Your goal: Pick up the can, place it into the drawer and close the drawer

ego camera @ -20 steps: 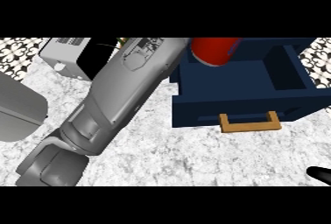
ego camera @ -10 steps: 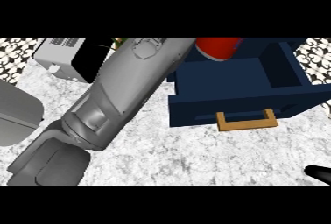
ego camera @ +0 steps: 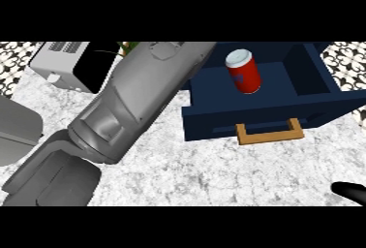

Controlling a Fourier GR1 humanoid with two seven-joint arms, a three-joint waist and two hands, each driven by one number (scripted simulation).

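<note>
Since a moment ago the red can (ego camera: 244, 71) has come free of the left hand and now stands inside the open drawer (ego camera: 265, 104), and the left forearm (ego camera: 136, 104) has hardly moved; the can is in plain sight.

At the far left, a grey rounded object (ego camera: 16, 128) sits at the view's edge on the speckled white counter (ego camera: 214, 174). Behind it, near the top, stands a white appliance with a dark front, probably a toaster oven (ego camera: 68, 65). The grey left forearm runs diagonally from the lower left up to the top of the view, beside the drawer's left wall; the left hand lies beyond the top edge, so its fingers cannot be told.

Right of the forearm, the navy drawer is pulled out, its tan handle (ego camera: 267, 133) facing the viewer. The can is upright toward the drawer's back, its silver top showing, touching nothing but the floor of the drawer.

At the lower right corner, only a black tip of the right hand (ego camera: 352, 192) shows; its state cannot be told.
</note>
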